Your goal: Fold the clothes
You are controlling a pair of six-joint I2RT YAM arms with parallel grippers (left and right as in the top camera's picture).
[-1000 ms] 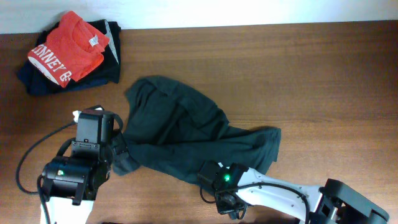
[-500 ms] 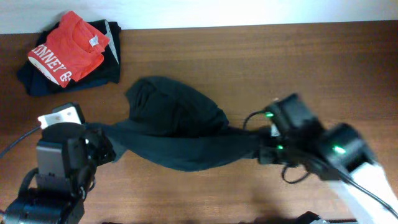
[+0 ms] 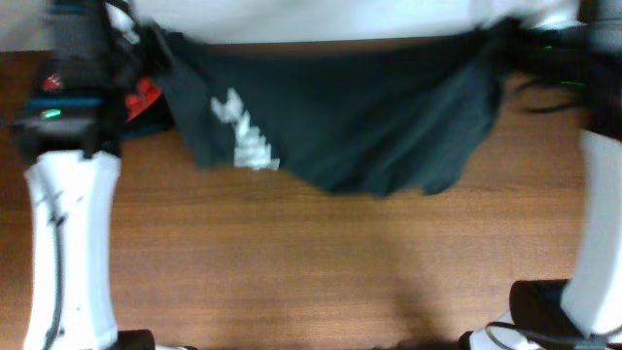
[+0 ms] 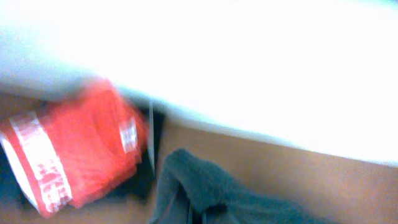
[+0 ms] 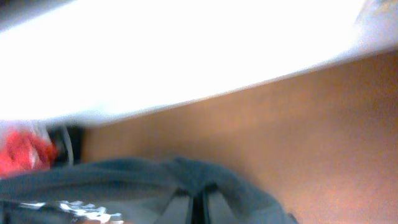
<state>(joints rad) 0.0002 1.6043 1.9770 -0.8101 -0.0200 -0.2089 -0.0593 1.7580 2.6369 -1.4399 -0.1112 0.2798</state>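
A: Why hold it so high?

B: Your left gripper and right gripper each pinch an edge of the large charcoal-black soft T-shirt — blurred, but fabric bunches at both. Stretched between them above the far side of the brown wooden table, white lettering showing, it hangs open, probably so you can lay it flat.

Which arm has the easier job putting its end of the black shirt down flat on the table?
Probably the right arm. Both arms hold the dark T-shirt stretched over the table, but below the right end is only bare wood, while the end held by the left arm hangs by the red T-shirt.
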